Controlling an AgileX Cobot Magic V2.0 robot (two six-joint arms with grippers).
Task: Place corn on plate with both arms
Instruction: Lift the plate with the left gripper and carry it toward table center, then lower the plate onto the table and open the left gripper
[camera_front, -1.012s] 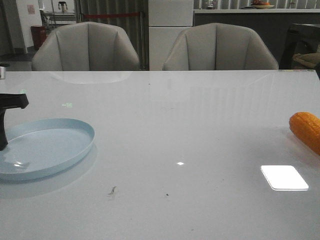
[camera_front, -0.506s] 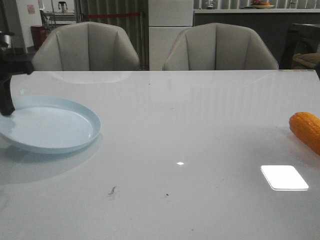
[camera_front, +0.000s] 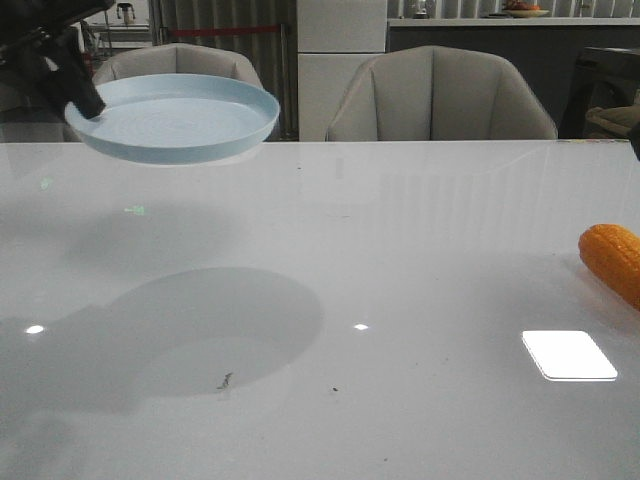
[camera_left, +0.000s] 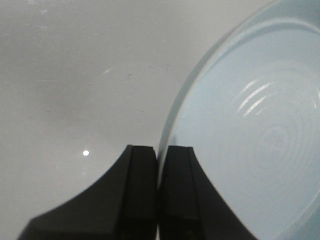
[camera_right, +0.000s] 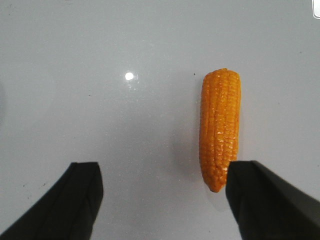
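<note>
Right now, nearest to me on the white table (camera_front: 400, 400), I see a flat white rectangular object toward the right and a broad round shadow (camera_front: 215, 320) on the left. Just beyond the white object, the corn (camera_front: 612, 260) lies on the table at the right edge of the front view, partly cut off by the frame. My right wrist camera shows that cob full length, orange-yellow with rows of kernels, resting flat on the tabletop. My right gripper (camera_right: 160, 200) hangs above it with its two dark fingers spread wide and nothing between them; one finger (camera_right: 270, 200) overlaps the cob's near tip in that view, though I cannot tell whether it touches.

Farther back on the left, my left gripper (camera_front: 70, 80) has the pale blue plate (camera_front: 175, 115) lifted clear of the table, roughly level. In the left wrist view the fingers (camera_left: 145, 200) are pressed together on the plate's rim, pinching its edge. Well beyond the table stand two grey chairs (camera_front: 440, 95), the left-hand one partly hidden behind the raised plate.
</note>
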